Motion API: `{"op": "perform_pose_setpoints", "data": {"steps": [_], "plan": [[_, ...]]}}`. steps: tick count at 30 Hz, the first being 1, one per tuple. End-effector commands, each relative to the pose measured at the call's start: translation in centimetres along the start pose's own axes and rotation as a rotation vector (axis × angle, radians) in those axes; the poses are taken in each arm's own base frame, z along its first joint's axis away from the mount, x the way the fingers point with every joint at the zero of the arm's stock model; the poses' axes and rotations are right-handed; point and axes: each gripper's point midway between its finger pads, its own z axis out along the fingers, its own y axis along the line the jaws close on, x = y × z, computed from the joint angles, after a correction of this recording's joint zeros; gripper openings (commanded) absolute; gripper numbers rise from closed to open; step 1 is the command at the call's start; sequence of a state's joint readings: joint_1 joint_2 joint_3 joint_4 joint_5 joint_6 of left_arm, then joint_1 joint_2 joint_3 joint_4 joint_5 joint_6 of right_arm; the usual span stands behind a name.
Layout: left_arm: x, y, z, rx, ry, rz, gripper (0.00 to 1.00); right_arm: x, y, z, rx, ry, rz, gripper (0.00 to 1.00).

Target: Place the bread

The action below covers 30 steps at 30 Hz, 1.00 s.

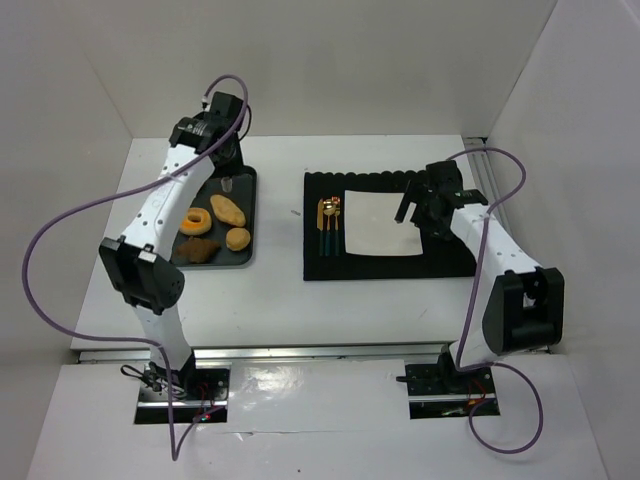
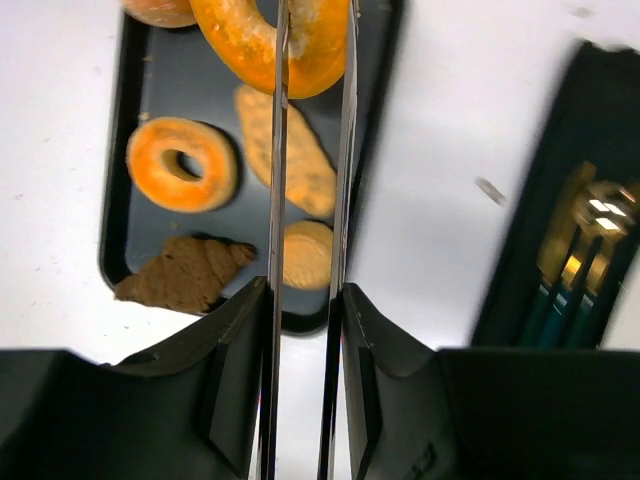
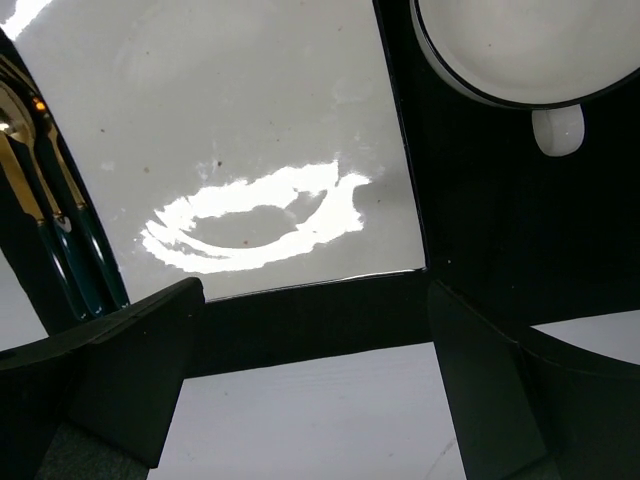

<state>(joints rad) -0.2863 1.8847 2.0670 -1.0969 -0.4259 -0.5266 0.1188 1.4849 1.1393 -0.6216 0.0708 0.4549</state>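
Note:
My left gripper (image 1: pixel 226 168) hangs over the far end of the black tray (image 1: pixel 250 190). In the left wrist view it (image 2: pixel 305 295) is shut on a pair of thin metal tongs (image 2: pixel 345 150). The tong blades pinch a golden ring-shaped bread (image 2: pixel 262 48), held above the tray (image 2: pixel 118 200). On the tray lie a ring bread (image 1: pixel 196 221), an oval loaf (image 1: pixel 228 209), a round bun (image 1: pixel 238 238) and a brown pastry (image 1: pixel 198 250). My right gripper (image 1: pixel 412 212) is open and empty over the right edge of the white square plate (image 1: pixel 375 222).
The white plate lies on a black mat (image 1: pixel 390 262) with gold, teal-handled cutlery (image 1: pixel 330 225) at its left side. The right wrist view shows a round white dish (image 3: pixel 510 50) on the mat beside the plate (image 3: pixel 250 130). White walls enclose the table.

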Motion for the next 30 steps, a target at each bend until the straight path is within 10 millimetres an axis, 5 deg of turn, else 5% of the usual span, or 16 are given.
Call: {"op": "perform_pose_setpoints", "data": {"steps": [1,9,13,20,27,30], "plan": [[0.7,-3.3,-4.3,0.158,-0.038,0.091,0.08,-3.6,1.1,-3.6,-0.058,-0.141,0.017,1.00],[5.2,-16.4,-11.6,0.561,-0.041,0.194,0.08,-7.8,-0.9,-12.8,-0.031,-0.443,0.085,1.00],[7.7,-21.9,-12.1,0.706,-0.004,0.206,0.08,-9.3,-2.1,-17.2,-0.017,-0.584,0.114,1.00],[11.1,-31.0,-11.4,0.912,0.067,0.224,0.09,-8.5,-4.9,-19.6,0.094,-0.600,0.129,1.00],[14.2,-34.2,-8.7,0.927,0.149,0.257,0.15,-8.3,-5.0,-19.9,0.091,-0.600,0.138,1.00],[14.8,-34.4,-8.2,0.923,0.171,0.264,0.37,-8.0,-4.9,-19.5,0.086,-0.588,0.133,1.00]]}}
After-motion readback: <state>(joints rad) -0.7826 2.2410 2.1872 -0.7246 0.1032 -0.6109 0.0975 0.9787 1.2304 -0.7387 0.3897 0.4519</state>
